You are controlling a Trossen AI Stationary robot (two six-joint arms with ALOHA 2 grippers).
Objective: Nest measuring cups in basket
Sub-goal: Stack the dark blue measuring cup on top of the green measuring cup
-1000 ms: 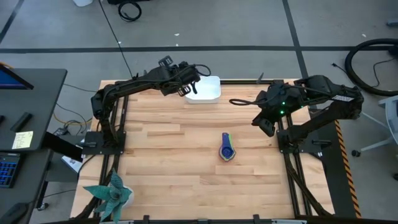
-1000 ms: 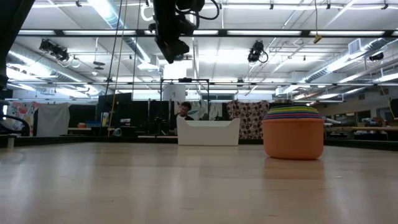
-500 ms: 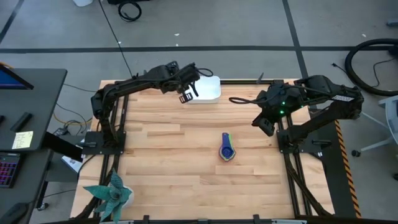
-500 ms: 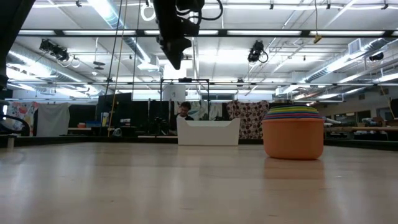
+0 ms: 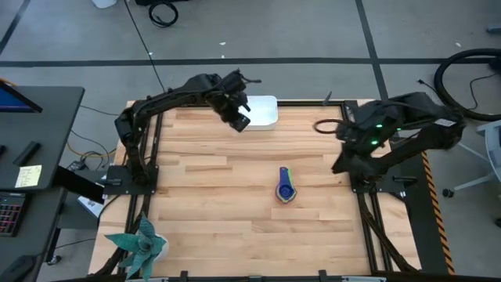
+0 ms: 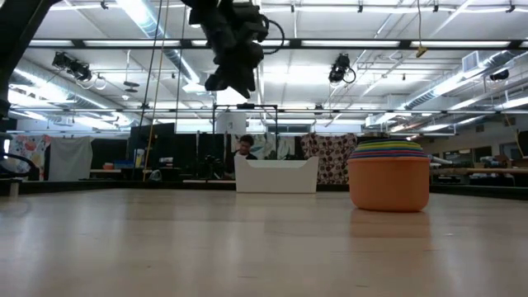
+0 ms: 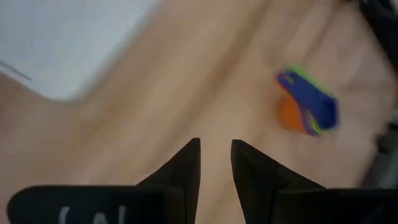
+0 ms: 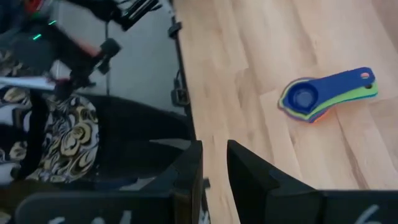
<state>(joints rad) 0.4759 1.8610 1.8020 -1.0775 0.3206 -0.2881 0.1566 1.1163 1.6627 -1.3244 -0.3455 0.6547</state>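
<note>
On the pale wooden slatted bench [image 5: 203, 196], the stack of small round plastic measuring cups [image 5: 286, 188] sits already nested, dark blue on top over green, yellow and orange rims, its flat handles fanned together. In the low view the same stack [image 6: 389, 174] stands upright on the boards, orange at the base with coloured rims banded above. That half of the job looks done; what is left, by the look of it, is moving the whole stack into the small white plastic rounded-rectangular basket [image 5: 261, 112], which sits at the far edge of the bench, well apart from the cups, and shows no cup inside it in the high view.

Neither arm holds anything. The right tool [image 8: 212, 163] hangs at the right edge of the bench, its two dark fingers close together with a narrow gap and nothing between them; its wrist view looks across bare boards to the cups [image 8: 323, 95]. The right arm is folded back over its frame, away from the stack.

Farther off, the left tool [image 5: 239, 119] hovers high just beside the basket's near-left corner, the arm stretched from its base across the far edge. Its fingers [image 7: 186, 168] also stand nearly together, pinching nothing, with the basket's white wall [image 7: 62, 43] on one side and the cups [image 7: 308, 109] farther off in its wrist view.
</note>
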